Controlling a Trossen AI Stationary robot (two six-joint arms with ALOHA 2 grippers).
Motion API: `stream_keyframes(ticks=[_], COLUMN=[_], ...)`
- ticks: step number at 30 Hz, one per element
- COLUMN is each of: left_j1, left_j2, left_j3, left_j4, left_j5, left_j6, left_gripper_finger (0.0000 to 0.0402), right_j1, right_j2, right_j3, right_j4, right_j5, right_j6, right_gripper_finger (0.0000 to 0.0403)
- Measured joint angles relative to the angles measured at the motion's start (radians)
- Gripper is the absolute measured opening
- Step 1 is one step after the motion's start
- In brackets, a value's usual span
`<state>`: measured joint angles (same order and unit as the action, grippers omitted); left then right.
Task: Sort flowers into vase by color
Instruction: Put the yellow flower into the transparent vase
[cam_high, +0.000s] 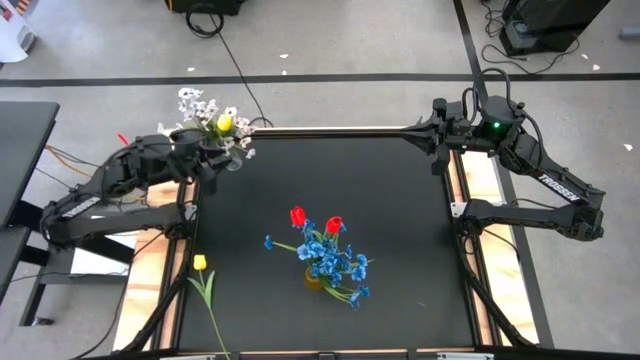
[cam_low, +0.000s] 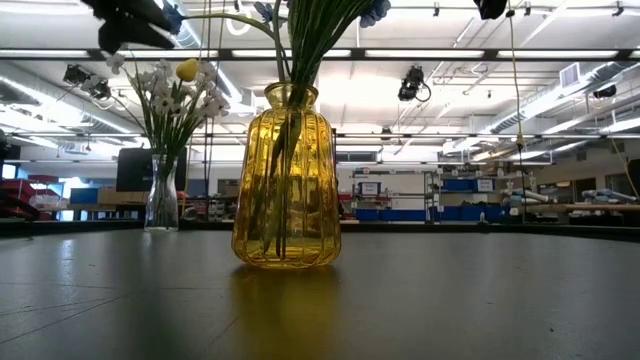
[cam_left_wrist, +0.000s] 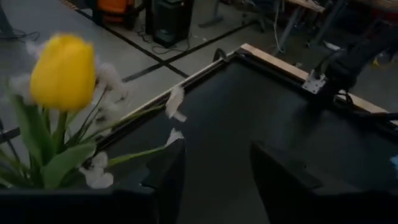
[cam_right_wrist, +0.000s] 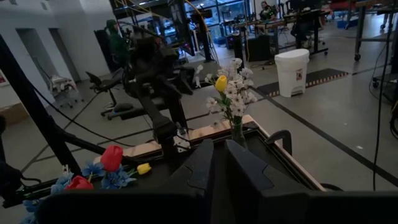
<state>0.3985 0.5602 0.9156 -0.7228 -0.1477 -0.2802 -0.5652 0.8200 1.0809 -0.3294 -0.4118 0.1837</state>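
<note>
Left claw (cam_left_wrist: 214, 180) beside yellow tulip (cam_left_wrist: 63, 72).

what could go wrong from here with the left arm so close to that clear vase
The left tool sits open right beside the clear vase, next to the yellow tulip in it. Pulling away could snag the white sprays or tip the narrow vase, which stands near the table corner. Another yellow tulip lies near the table's left edge, so a clumsy pick might push it off.
</note>
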Motion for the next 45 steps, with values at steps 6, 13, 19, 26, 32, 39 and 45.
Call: stream_keyframes(ticks=[6, 13, 19, 26, 32, 39, 45], left_j1=[0.000, -0.036, -0.122, -0.237, -0.349, -0.511, -0.691], left_j2=[0.082, 0.114, 0.137, 0.224, 0.290, 0.326, 0.337], left_j3=[0.206, 0.291, 0.229, 0.165, 0.122, 0.056, 0.010], left_j4=[-0.231, -0.491, -0.501, -0.500, -0.500, -0.501, -0.493], left_j5=[0.051, 0.152, 0.180, 0.180, 0.180, 0.198, 0.199], left_j6=[-0.010, -0.167, -0.318, -0.436, -0.687, -1.043, -1.318], left_gripper_finger=[0.0175, 0.0171, 0.0171, 0.0171, 0.0171, 0.0171, 0.0171], right_j1=[0.000, 0.000, 0.047, 0.197, 0.271, 0.292, 0.291], right_j2=[0.000, 0.015, 0.118, 0.262, 0.277, 0.204, 0.129], right_j3=[0.000, 0.000, -0.007, -0.025, -0.025, -0.025, -0.025], right_j4=[0.003, 0.092, 0.100, 0.114, 0.118, 0.119, 0.095], right_j5=[0.000, 0.007, -0.029, -0.060, 0.019, 0.060, 0.057], right_j6=[0.000, 0.186, 0.322, 0.345, 0.348, 0.348, 0.337], right_gripper_finger=[0.0048, 0.0048, 0.0048, 0.0048, 0.0047, 0.0046, 0.0046])
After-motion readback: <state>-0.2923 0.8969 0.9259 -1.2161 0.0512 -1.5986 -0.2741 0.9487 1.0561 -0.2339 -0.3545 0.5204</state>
